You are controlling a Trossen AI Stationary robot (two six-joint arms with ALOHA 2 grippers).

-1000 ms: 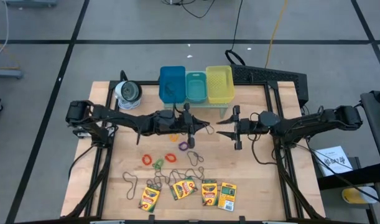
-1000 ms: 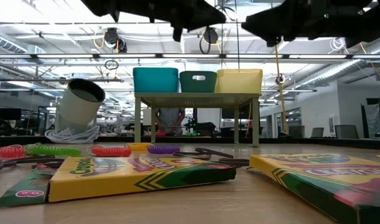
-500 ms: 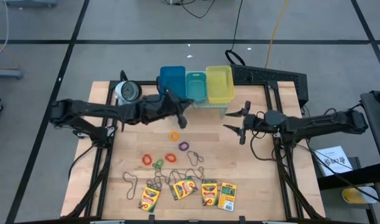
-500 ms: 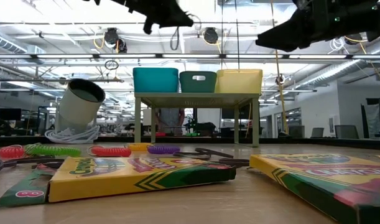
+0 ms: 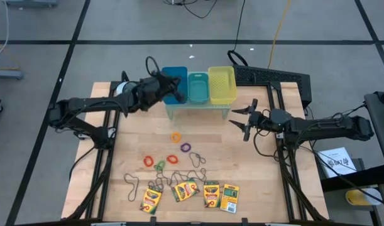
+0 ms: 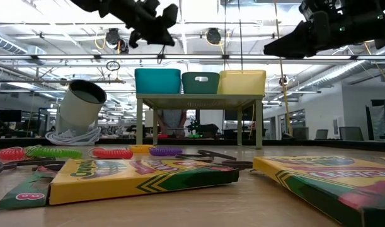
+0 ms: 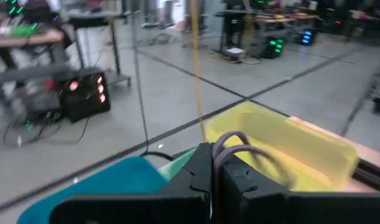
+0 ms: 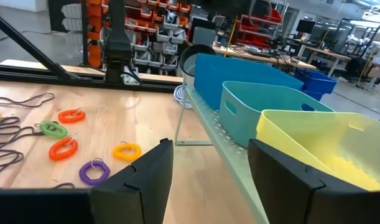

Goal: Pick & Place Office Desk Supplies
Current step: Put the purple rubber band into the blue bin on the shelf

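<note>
The left end effector (clamped on a wiry loop) has moved over the blue bin; the right end effector gapes.

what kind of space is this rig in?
Probably a big open robotics lab or workshop: exposed ceiling trusses with strip lights, parts shelves behind the table, and more workbenches with electronics.

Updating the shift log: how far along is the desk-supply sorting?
Done: nothing visibly binned. In hand: left end effector, shut on a brownish wiry loop, is over the blue bin. Left: crayon boxes and ring bands on the table; right end effector open, empty.
</note>
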